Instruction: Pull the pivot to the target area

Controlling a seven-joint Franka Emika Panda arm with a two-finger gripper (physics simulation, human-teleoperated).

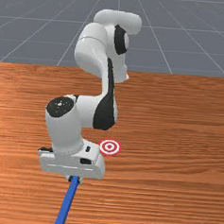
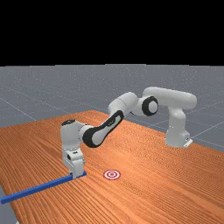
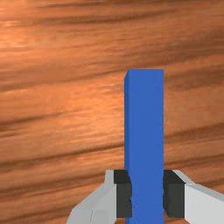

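Note:
In the far view my gripper is low at the table, holding the blue bar near one end; a short piece of the bar sticks out past it toward the arm's base. The wrist view has the gripper with dark pads against both long sides of the blue bar. From under the hand, the bar runs down to the front view's bottom edge, slightly slanted. The red-and-white target lies flat on the table, beside the hand toward the front view's right and nearer the base.
The wooden table spreads around the arm. In the far view, the bar's far end reaches out past the table's left edge. The target lies to the right of the gripper there, with bare wood between them.

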